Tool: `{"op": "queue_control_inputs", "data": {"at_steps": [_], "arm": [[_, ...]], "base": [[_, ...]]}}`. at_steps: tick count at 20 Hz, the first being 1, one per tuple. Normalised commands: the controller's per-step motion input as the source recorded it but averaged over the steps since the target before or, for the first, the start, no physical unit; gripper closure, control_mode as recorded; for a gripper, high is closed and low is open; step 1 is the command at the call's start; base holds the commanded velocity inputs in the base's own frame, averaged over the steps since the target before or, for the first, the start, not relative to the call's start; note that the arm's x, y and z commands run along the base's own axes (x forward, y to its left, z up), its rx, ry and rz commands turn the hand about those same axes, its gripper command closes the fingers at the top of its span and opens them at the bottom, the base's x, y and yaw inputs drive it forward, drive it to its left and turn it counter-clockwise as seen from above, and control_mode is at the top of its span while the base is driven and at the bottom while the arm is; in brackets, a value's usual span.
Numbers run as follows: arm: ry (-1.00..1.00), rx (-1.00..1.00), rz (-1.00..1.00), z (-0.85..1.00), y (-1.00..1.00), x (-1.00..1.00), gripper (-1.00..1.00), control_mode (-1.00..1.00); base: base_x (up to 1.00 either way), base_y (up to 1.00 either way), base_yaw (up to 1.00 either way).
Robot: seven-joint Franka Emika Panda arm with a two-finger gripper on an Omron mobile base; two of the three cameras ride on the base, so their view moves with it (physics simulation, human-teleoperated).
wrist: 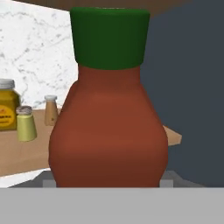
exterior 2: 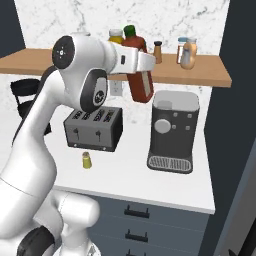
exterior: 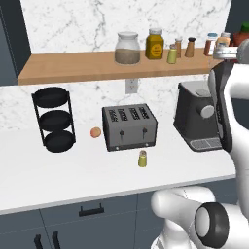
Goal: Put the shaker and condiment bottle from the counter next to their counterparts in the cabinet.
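End effector clamped on the condiment bottle, held up in the air at shelf height in front of the cabinet, tilted a little, green cap uppermost, above the black coffee machine and clear of it. In the hand view, red bottle body up close with the cap at the top, and beyond it on the board a yellow-green shaker, a brown one and the yellow-labelled amber jar. Counterparts clustered toward the right end of the shelf, beside a glass jar. Shaker upright on the white worktop, just in front of the toaster and apart from it. Small orange round item left of the toaster; black three-tier rack further left.
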Motion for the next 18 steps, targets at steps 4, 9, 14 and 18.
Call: {"op": "queue_control_inputs", "data": {"at_steps": [4,9,14,18], "arm": [[-0.04,0.0,-0.06,0.35,-0.18,0.13,1.0,-1.0],[0.0,0.0,0.0,0.16,-0.01,0.35,1.0,-1.0],[-0.01,0.0,0.0,0.23,-0.06,0.23,1.0,-1.0],[-0.04,0.0,0.0,0.06,0.0,0.28,1.0,-1.0]], "base": [[0.0,0.0,0.0],[0.0,0.0,0.0],[0.0,0.0,0.0],[0.0,0.0,0.0]]}}
